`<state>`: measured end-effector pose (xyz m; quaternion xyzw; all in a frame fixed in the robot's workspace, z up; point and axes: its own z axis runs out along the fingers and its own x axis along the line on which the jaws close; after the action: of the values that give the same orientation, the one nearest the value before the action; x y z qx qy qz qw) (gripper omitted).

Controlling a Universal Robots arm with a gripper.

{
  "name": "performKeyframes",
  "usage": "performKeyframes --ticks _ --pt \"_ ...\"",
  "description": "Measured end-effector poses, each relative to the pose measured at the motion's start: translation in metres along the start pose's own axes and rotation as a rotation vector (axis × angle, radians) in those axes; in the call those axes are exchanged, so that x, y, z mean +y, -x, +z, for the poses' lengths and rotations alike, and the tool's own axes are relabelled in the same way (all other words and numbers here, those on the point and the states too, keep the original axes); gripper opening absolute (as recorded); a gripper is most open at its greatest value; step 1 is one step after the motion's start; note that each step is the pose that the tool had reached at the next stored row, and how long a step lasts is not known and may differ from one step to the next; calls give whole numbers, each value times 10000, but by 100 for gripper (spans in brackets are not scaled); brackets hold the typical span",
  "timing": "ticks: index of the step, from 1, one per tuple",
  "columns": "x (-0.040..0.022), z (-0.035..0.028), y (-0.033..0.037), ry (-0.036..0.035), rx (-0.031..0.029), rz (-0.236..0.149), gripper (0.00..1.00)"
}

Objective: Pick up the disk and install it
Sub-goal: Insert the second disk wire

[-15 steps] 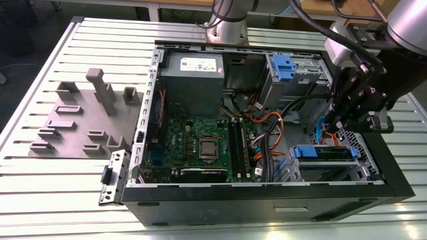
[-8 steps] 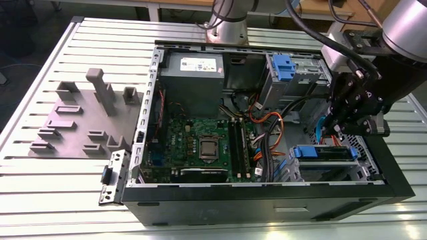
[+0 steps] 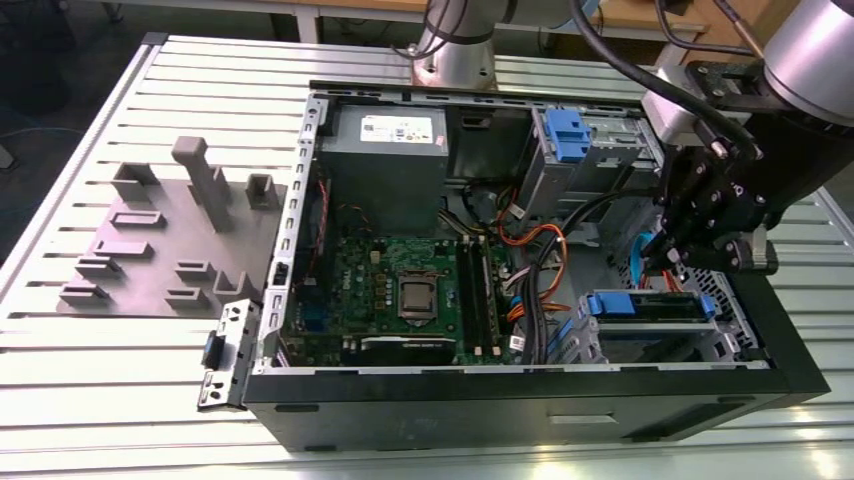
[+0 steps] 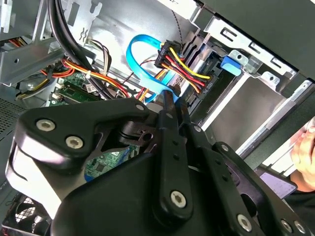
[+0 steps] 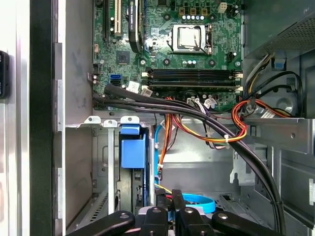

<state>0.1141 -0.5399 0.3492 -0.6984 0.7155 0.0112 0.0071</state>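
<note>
We see the tool (image 3: 681,262) reaching down into the open computer case (image 3: 747,395), which lies on its side on the slatted counter (image 3: 120,370). In both wrist views its two black fingers (image 4: 166,115) stand pressed close together, with hardly a gap between them. A blue flat cable (image 4: 140,42) curls just past the fingertips. We cannot tell whether the tips pinch it or only sit in front of it.

The disk (image 3: 647,305) is not in the tool. It sits in the drive bay just below and beside the tool, its blue carrier facing up out of the bay. In the first wrist view the disk (image 5: 133,152) stands edge-on in that bay, just beside the tool (image 5: 170,212), with a bundle of red, yellow and black wires (image 5: 206,132) running past. The circuit board (image 3: 400,290) lies farther from the tool, across the case. The grey slotted holder (image 3: 160,240) lies on the counter well apart from the tool, on the far side of the case.
</note>
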Motion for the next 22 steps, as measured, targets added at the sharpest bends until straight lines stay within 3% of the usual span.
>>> performKeyframes --ticks 3,9,18,22 --pt "15 2 -4 -39 -2 -2 16" --pt "100 12 -41 -316 -6 -10 16" --pt "127 69 -150 -428 -23 -4 16" --pt "128 71 -212 -436 -34 -3 16"
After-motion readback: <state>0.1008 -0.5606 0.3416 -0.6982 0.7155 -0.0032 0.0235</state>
